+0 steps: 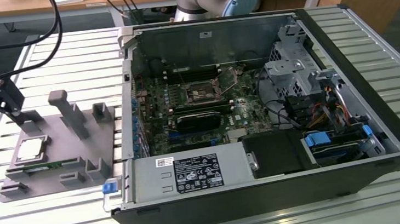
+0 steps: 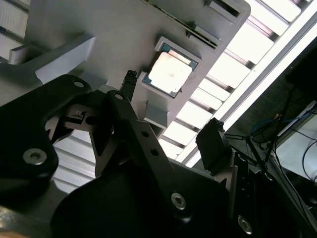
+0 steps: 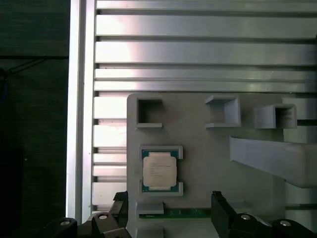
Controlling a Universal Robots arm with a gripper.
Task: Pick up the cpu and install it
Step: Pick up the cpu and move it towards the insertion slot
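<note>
The cpu (image 1: pixel 31 149), a small silvery square chip, lies flat in a shallow pocket of the grey fixture plate (image 1: pixel 63 137), at the exterior view's left of the open computer case (image 1: pixel 259 112). In both wrist views the cpu (image 3: pixel 159 171) (image 2: pixel 170 73) sits in its pocket, untouched. My gripper (image 1: pixel 10 105) hangs above the fixture's far left part. It is open, and its two dark fingertips (image 3: pixel 218 199) stand wide apart above the plate. In the second wrist view the gripper (image 2: pixel 171 111) holds nothing. The motherboard's socket (image 1: pixel 200 93) sits inside the case.
A green memory stick (image 1: pixel 44 166) lies in a slot of the fixture beside the cpu. Upright grey posts (image 1: pixel 63 106) rise from the plate. A black finned block (image 1: pixel 197 120) sits on the motherboard. Everything rests on a slatted metal table (image 1: pixel 369 35).
</note>
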